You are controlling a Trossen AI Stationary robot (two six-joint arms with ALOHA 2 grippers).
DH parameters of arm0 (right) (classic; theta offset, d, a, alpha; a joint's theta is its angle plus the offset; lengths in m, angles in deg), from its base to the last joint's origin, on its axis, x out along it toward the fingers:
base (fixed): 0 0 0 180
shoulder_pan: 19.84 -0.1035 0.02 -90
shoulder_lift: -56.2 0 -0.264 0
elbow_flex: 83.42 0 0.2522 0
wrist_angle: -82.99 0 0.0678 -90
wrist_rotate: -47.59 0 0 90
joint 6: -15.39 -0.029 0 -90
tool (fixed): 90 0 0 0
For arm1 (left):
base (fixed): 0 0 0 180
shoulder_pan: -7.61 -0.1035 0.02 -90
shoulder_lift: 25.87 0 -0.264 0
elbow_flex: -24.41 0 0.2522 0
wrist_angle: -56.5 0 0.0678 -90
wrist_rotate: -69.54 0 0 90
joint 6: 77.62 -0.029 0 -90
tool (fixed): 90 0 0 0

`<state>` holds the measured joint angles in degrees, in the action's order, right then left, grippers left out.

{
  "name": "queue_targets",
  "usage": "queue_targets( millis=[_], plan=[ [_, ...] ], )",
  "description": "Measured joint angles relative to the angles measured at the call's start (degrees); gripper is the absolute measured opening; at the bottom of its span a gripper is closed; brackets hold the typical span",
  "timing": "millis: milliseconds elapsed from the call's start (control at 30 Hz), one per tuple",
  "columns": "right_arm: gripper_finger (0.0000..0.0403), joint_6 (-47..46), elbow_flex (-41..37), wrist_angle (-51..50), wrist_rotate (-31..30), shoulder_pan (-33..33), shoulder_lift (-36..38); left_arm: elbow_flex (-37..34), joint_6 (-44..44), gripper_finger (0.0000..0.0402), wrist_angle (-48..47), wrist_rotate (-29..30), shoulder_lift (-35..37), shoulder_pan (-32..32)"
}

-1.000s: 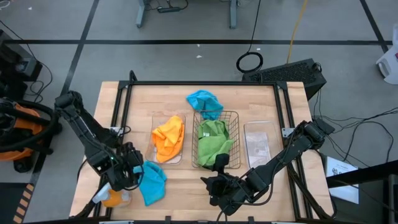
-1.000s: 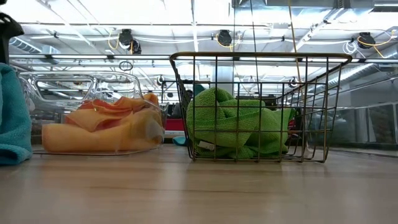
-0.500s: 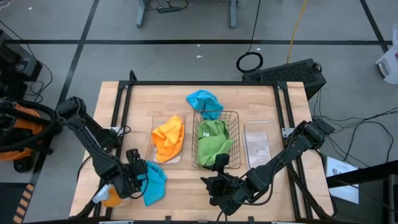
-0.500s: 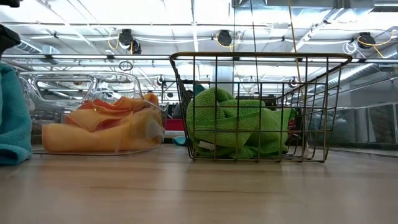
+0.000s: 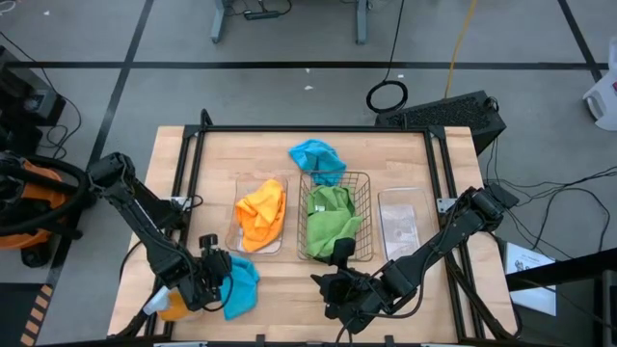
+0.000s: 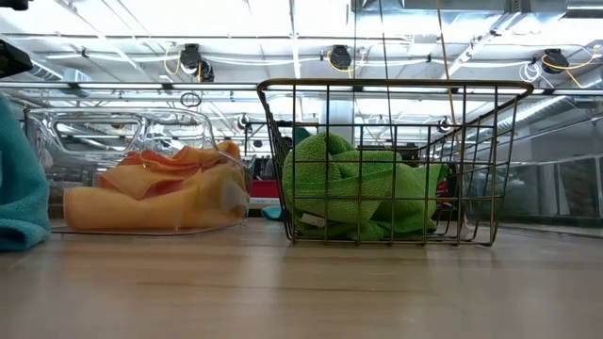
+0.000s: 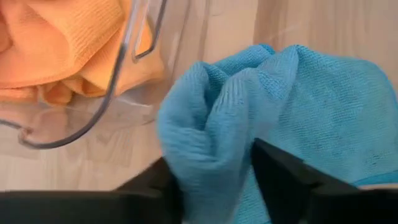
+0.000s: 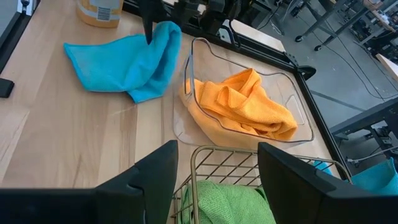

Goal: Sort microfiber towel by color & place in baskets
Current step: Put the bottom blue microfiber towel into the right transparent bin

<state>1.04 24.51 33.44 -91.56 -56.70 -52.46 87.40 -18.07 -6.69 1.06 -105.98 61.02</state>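
Standing on a grey floor crossed by dark lines, the pale wood table (image 5: 405,154) has a black frame. Toward 7 o'clock on it, the left gripper (image 5: 214,280) has its jaws pinched on a bunched fold of a blue towel (image 7: 298,118) beside the clear basket (image 5: 241,226) of orange towels (image 5: 262,214). At 6 o'clock the right gripper (image 5: 333,286) waits, jaws apart and empty

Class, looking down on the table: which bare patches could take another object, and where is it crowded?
Free: bare wood left of the clear orange bin, and behind the empty clear bin. Crowded: the front edge, with the left pincer on a blue towel and the right pincer nearby.
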Motion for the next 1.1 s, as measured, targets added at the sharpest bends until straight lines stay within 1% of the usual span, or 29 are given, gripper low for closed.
queue_targets(
  millis=[167,200,233,400,467,567,667,767,833,933,1100],
  plan=[
    [0.021,0.0,0.0,0.4,0.0,0.0,0.0,0.0,-0.4,0.004,1.9,0.0,0.0,0.0],
    [0.021,0.0,0.0,0.6,0.0,0.0,0.0,0.0,-0.3,0.0022,2.1,0.0,0.0,0.0],
    [0.021,0.0,0.0,0.8,0.0,0.0,0.0,0.0,-0.3,0.0014,2.5,0.0,0.0,0.0],
    [0.021,-1.0,0.0,2.9,0.8,0.0,-0.1,0.0,-2.1,0.0022,6.9,0.2,0.0,0.0],
    [0.021,-1.2,0.0,4.3,2.7,0.1,-0.4,0.0,-3.9,0.0016,9.2,0.4,0.0,0.0],
    [0.021,-1.3,0.0,5.7,3.2,0.4,-1.4,0.0,-6.3,0.0008,12.3,0.7,0.0,-0.2],
    [0.021,-0.9,0.0,6.1,4.7,0.6,-2.4,1.0,-8.0,0.0007,12.9,1.4,0.0,-0.2],
    [0.021,-0.5,0.1,9.3,6.0,1.7,-3.6,3.6,-10.9,0.001,13.0,4.0,0.3,-0.2],
    [0.021,0.0,0.0,10.7,6.3,1.7,-4.3,5.9,-14.1,0.001,13.0,6.5,0.3,-0.2],
    [0.021,0.5,0.0,14.3,8.6,2.7,-5.0,8.6,-20.4,0.001,12.9,10.1,0.3,-0.4],
    [0.021,0.3,0.0,20.2,11.9,3.5,-4.9,11.4,-28.0,0.001,12.5,13.4,0.3,-2.6]
  ],
)
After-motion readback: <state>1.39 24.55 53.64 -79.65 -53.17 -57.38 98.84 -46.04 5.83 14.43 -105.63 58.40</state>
